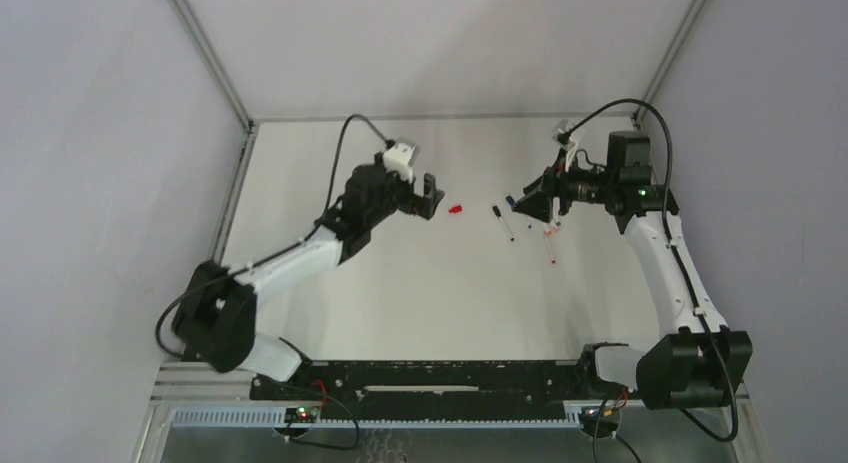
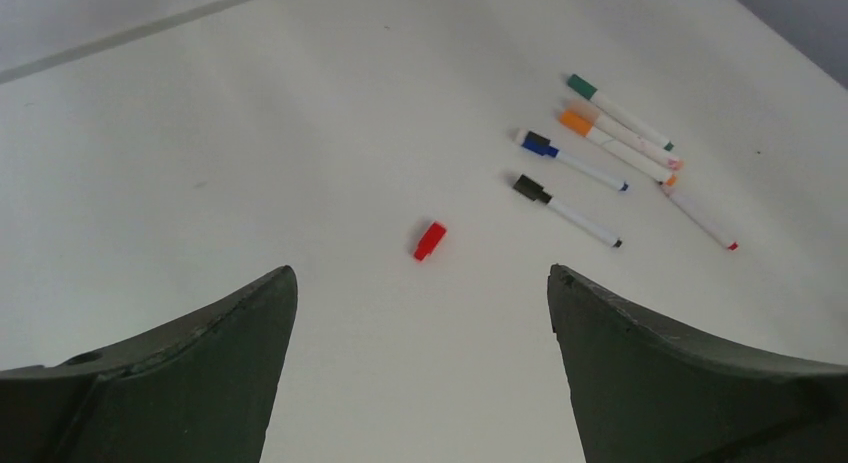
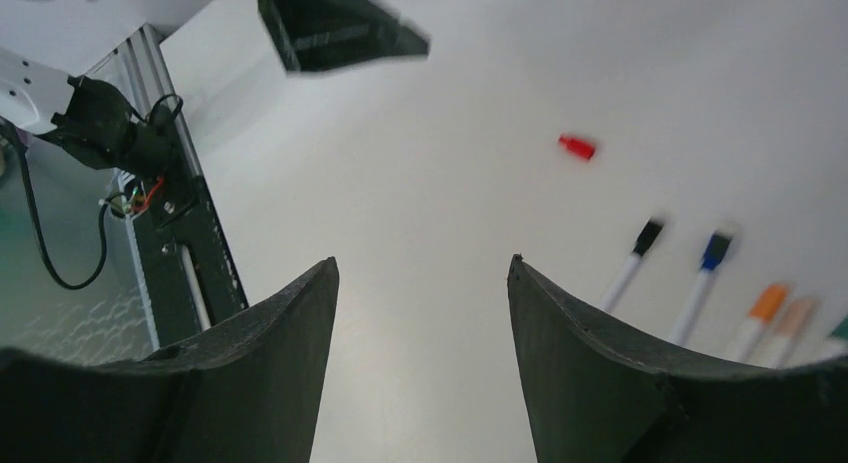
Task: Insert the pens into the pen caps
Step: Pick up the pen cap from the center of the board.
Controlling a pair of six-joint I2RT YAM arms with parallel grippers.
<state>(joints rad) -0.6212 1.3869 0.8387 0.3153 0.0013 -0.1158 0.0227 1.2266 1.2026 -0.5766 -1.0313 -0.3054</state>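
Both empty: left gripper [image 2: 422, 275] wide open, just short of the red cap [image 2: 430, 240]; right gripper [image 3: 422, 265] open near the red-tipped pen [image 2: 700, 219]. The cap looks tiny, light and slick, so pinch its flat sides. Grab the pen mid-barrel.

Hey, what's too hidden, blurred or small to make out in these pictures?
- Top view: the right arm's dark fingers cover part of the white-barrelled marker pens; cap colours there are too small.
- Right wrist view: the pens are blurred, barrels cut off behind the fingers; the green-capped pen is clipped by the frame edge.
- Left wrist view: one pale pen cap, colour unclear.
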